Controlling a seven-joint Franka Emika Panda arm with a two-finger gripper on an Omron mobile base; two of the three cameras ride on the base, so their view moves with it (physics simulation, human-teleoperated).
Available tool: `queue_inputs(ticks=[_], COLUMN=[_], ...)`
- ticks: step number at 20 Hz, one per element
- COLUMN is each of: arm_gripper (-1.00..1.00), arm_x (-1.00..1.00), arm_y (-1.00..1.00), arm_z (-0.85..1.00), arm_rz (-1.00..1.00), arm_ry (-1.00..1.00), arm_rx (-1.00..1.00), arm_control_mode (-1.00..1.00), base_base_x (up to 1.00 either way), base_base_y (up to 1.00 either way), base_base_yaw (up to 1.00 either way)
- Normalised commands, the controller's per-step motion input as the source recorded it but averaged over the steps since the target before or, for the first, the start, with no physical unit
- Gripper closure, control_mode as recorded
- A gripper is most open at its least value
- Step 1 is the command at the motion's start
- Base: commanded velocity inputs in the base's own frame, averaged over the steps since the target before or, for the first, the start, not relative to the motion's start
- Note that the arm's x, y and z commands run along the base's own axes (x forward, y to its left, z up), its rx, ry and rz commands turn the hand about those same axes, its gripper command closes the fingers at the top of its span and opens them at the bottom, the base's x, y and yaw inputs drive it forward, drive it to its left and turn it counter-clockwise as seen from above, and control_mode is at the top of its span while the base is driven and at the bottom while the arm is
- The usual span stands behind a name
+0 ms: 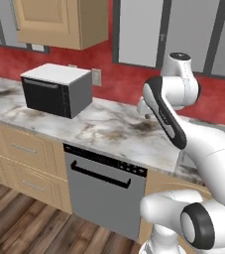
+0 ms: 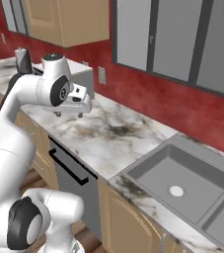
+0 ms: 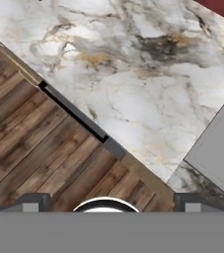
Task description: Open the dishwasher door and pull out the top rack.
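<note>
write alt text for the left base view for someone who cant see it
A closed grey dishwasher door with a black bar handle sits under a marble counter, between tan wooden cabinets. The white robot arm rises at right, above the counter. A black-fronted microwave stands on the counter at left.

Red wall [image 1: 119,74], marble counter [image 1: 104,126], wood floor [image 1: 25,223].

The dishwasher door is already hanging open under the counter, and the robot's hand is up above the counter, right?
Not quite. The dishwasher door is closed, flat against the cabinets with its black handle untouched, as the left base view shows. The rest holds: the gripper is up above the marble counter.
</note>
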Motion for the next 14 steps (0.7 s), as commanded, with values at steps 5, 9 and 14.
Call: queue_inputs(ticks=[5, 9, 14], arm_gripper=[-1.00, -1.00, -1.00], arm_x=[0.00, 0.00, 0.05], arm_y=[0.00, 0.04, 0.81], arm_z=[0.00, -0.13, -0.15], arm_rz=[0.00, 0.12, 0.05], arm_ry=[0.00, 0.00, 0.00], arm_rx=[0.00, 0.00, -0.02], arm_control_mode=[1.00, -1.00, -1.00], base_base_x=[-0.24, 0.00, 0.00], base_base_y=[-0.35, 0.00, 0.00], base_base_yaw=[0.16, 0.00, 0.00])
